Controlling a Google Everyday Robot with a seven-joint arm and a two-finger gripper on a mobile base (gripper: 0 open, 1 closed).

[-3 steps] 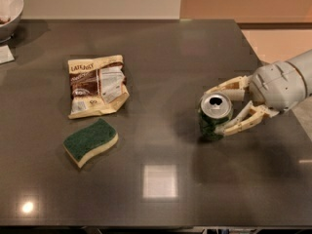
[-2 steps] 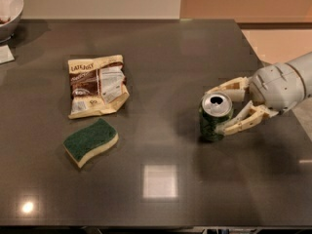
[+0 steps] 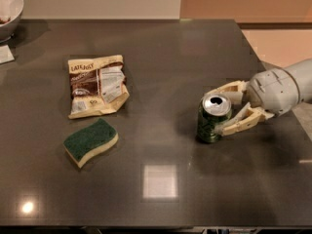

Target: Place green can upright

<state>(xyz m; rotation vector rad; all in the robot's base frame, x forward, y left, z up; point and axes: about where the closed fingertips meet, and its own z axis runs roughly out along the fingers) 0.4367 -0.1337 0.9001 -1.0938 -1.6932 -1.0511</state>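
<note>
Camera view: green can (image 3: 212, 126) upright on worktop (image 3: 161, 57), right of centre; long axis vertical, lid up; claw (image 3: 218, 112) comes in from right, level with can, clamped on its sides; release looks next; sponge (image 3: 90, 141), snack bag (image 3: 96, 86) well apart to left

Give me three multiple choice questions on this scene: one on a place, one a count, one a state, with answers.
1. Where is the gripper? A. far left B. at the green can, on its right side C. top centre
2. How many sponges are there? A. one B. two C. three
3. How does the green can stand? A. on its side B. upside down C. upright
Answers: 1 B, it reaches in from the right; 2 A, a single sponge lies by the snack bag; 3 C, its silver lid faces up.
</note>
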